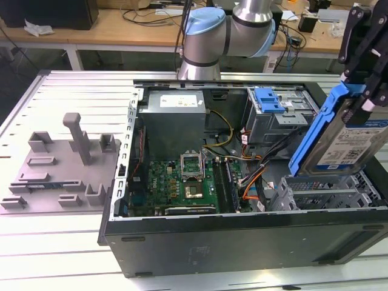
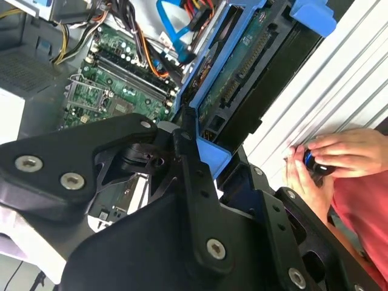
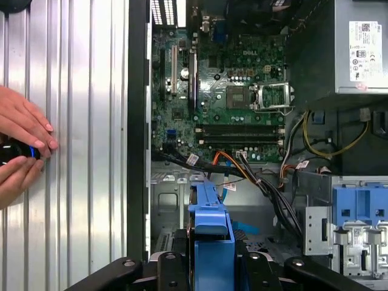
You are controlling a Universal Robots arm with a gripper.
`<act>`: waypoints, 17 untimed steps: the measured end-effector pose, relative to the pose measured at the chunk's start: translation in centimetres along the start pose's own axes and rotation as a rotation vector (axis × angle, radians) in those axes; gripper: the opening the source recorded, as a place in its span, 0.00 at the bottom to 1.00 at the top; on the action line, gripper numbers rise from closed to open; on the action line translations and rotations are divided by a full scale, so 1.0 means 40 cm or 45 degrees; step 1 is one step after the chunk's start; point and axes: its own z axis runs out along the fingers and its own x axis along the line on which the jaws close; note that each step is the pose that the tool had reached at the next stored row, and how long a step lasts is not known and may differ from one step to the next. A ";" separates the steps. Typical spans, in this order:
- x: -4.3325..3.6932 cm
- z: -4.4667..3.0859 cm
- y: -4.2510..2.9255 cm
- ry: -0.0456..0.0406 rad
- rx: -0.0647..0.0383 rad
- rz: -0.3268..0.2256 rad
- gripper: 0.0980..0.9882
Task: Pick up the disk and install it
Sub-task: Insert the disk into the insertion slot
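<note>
the disk hangs in the air at the right edge of the exterior view, tilted, its labelled silver face towards the camera and its lower end just above the drive cage. a blue bracket runs along its edges. the gripper comes down from the upper right corner of that frame, its black fingers clenched on the disk's upper end. in the second wrist view the disk's underside shows a green circuit board framed by the bracket, with the black fingers pressed against the blue plastic. in the first wrist view the disk is seen edge on, between the gripper's arms.

below the disk lies the open computer case, on its side, filling the middle and lower right of the exterior view. inside it, the green motherboard sits at centre, the grey power supply with a white sticker is above it in the frame, and a blue latch sits on a bay at upper centre right. orange, black and yellow cables run between the motherboard and the drive cage.

the case rests on a slatted table. a grey fixture with upright posts stands on the table at middle left, right beside the case. the robot arm rises at top centre, behind the case.

in both wrist views a person's hands rest on the slatted table beside the case, holding a small dark object.
</note>
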 end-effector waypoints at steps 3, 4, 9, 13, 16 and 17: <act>0.000 0.000 0.000 0.000 0.000 0.000 0.30; 0.000 0.000 -0.001 0.000 0.000 0.000 0.30; 0.000 0.002 -0.001 0.000 0.007 -0.004 0.30; 0.000 0.003 -0.001 0.001 0.008 -0.006 0.30; 0.000 0.003 -0.001 0.001 0.008 -0.006 0.30; 0.000 0.004 0.000 0.001 0.008 -0.006 0.30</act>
